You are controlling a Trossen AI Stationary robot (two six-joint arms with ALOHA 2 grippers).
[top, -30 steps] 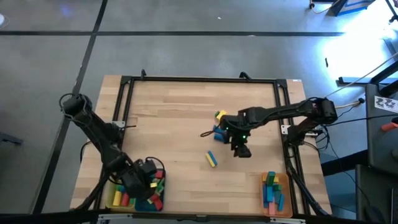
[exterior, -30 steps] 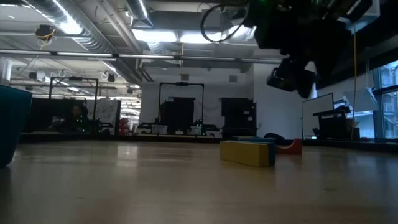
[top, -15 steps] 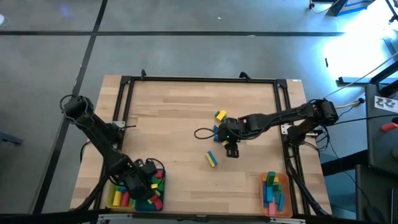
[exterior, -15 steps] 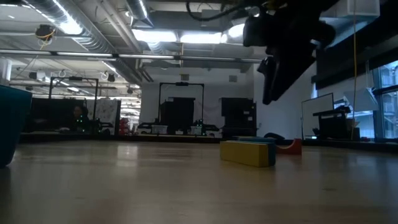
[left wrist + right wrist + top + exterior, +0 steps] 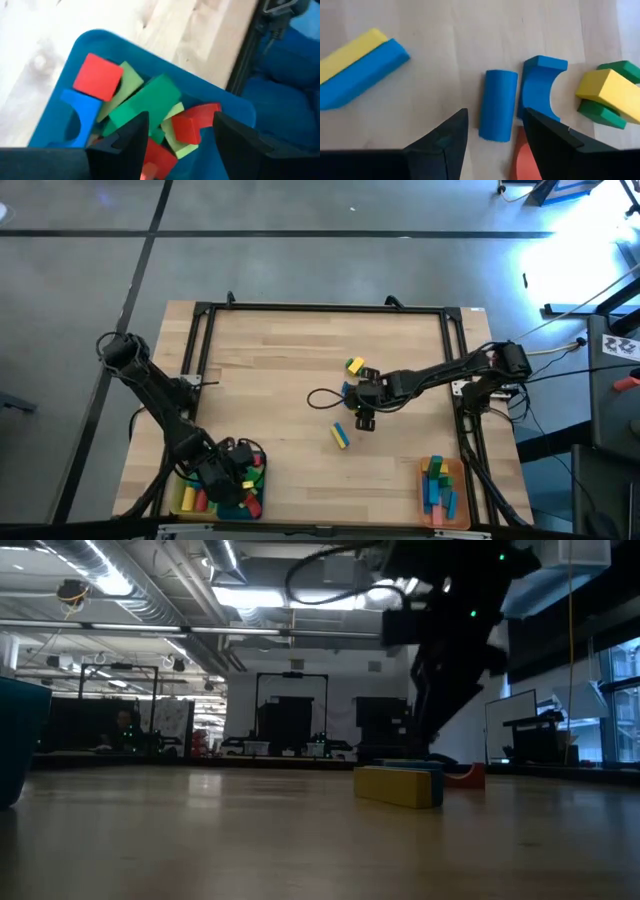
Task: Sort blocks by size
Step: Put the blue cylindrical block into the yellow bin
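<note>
My right gripper [image 5: 362, 418] is open, hanging just above a cluster of blocks mid-table. In the right wrist view its fingers [image 5: 495, 114] stand on either side of a blue round bar [image 5: 498, 105] lying flat, without touching it. Beside the bar lie a blue arch [image 5: 540, 87], a red piece [image 5: 526, 161], and a yellow block leaning on a green one [image 5: 609, 90]. A yellow and blue bar pair [image 5: 340, 435] lies nearer. My left gripper [image 5: 181, 117] is open above the blue tray [image 5: 75, 47] of red, green and blue blocks at the near left.
An orange tray [image 5: 456, 498] with several blue and green blocks stands at the near right. A yellow tray [image 5: 186, 498] with blocks stands beside the blue tray at the near left. A yellow block [image 5: 354, 365] on green pieces lies farther back. A black frame [image 5: 320, 308] edges the table.
My right gripper has gone toward the table's left edge and come down, ending low over the blue blocks mid-table. The blocks have stayed where they were.
</note>
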